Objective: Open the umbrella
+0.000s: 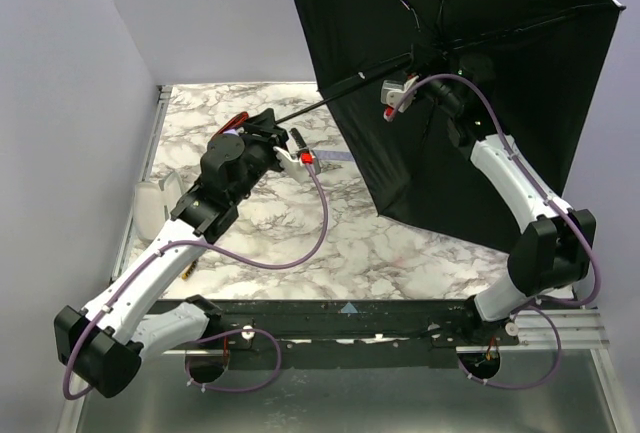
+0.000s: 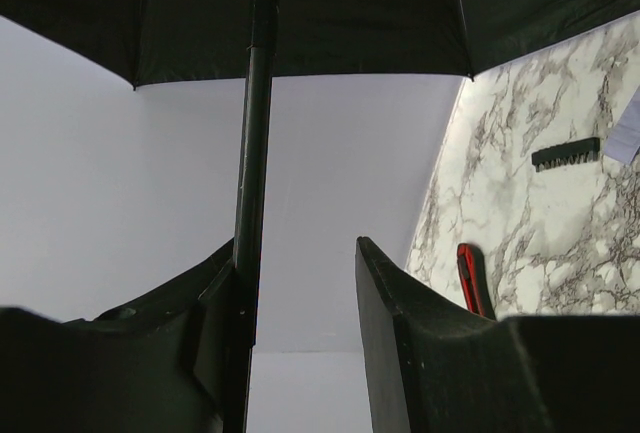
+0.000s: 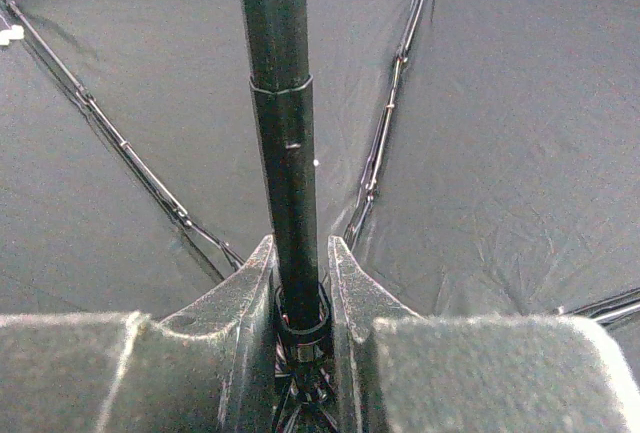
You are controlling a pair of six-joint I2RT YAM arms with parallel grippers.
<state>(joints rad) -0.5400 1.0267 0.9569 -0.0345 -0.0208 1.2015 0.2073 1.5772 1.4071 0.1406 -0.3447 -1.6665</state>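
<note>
marble table (image 1: 260, 223) sits between pale walls (image 1: 60, 103), and you can see the umbrella (image 1: 500, 103) up in the air over its far right side, spread wide open with the black inside facing you. your right gripper (image 3: 300, 248) is closed tight on the umbrella's thin black shaft (image 3: 285, 153), close to where the ribs (image 3: 385, 123) meet. your left gripper (image 2: 297, 248) is at the low end of the shaft with its fingers closed on the umbrella.

The umbrella (image 1: 380, 33) runs past the top edge, and its handle is hidden in every view.
</note>
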